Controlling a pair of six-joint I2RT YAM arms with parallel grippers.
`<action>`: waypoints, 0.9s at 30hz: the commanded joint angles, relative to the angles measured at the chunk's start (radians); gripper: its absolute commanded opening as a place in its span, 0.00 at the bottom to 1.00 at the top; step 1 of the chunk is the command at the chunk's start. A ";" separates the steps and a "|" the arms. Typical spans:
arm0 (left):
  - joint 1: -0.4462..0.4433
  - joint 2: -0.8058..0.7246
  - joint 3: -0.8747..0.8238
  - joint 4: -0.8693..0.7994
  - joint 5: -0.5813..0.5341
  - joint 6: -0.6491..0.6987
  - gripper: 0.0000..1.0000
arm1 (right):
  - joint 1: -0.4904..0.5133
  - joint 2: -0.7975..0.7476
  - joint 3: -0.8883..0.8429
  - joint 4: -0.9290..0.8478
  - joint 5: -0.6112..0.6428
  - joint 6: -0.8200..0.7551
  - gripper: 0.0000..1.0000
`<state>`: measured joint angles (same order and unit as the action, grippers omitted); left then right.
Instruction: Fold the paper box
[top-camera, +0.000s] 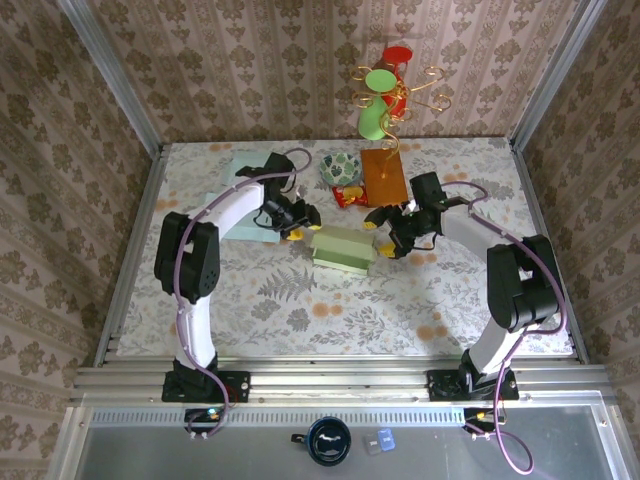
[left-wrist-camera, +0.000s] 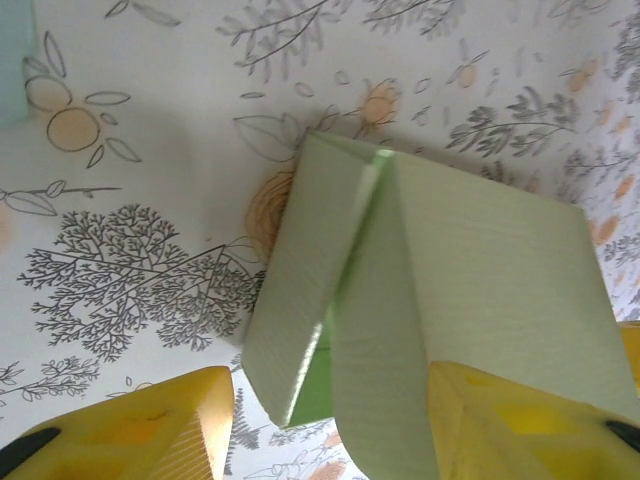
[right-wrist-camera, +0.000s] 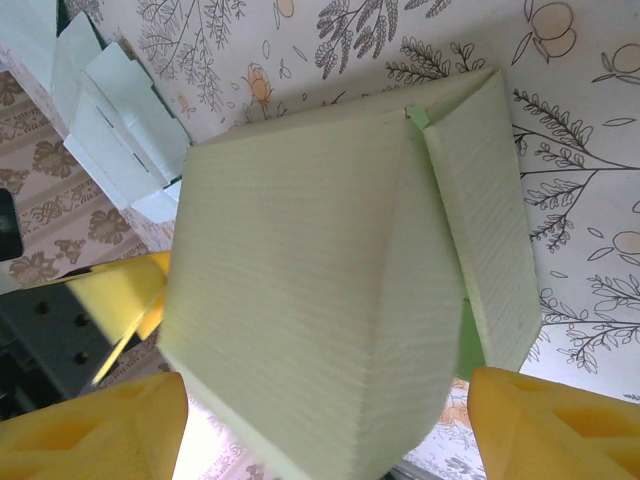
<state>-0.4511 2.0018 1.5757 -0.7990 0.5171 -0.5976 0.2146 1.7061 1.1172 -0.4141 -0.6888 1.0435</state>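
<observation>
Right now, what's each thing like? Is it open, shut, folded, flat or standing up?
green paper box, half folded, end panels not tucked in, resting on the table.
left gripper, open, fingers either side of the box's end.
right gripper, open, fingers either side of the other end.
pale blue flat boxes, unfolded, lying flat.
bowl, upright.
snack packet, lying flat.
mug, upright.

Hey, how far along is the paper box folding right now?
Done: the green paper box stands as a raised shell, end flaps leaning inward. In hand: left gripper and right gripper each straddle one end. Left, probably: closing those flaps, which gape.
</observation>
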 joint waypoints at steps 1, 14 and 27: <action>0.001 -0.017 -0.020 0.045 0.011 0.011 0.54 | 0.007 0.018 -0.008 0.011 -0.029 0.006 0.75; -0.035 -0.024 -0.073 0.078 0.000 0.004 0.54 | 0.015 0.044 -0.023 -0.006 -0.014 -0.036 0.75; -0.058 -0.020 -0.110 0.112 -0.006 -0.002 0.54 | 0.015 0.054 0.013 -0.169 0.087 -0.195 0.71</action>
<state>-0.4984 2.0018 1.4826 -0.6930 0.5156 -0.5983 0.2237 1.7470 1.1061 -0.5011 -0.6460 0.9138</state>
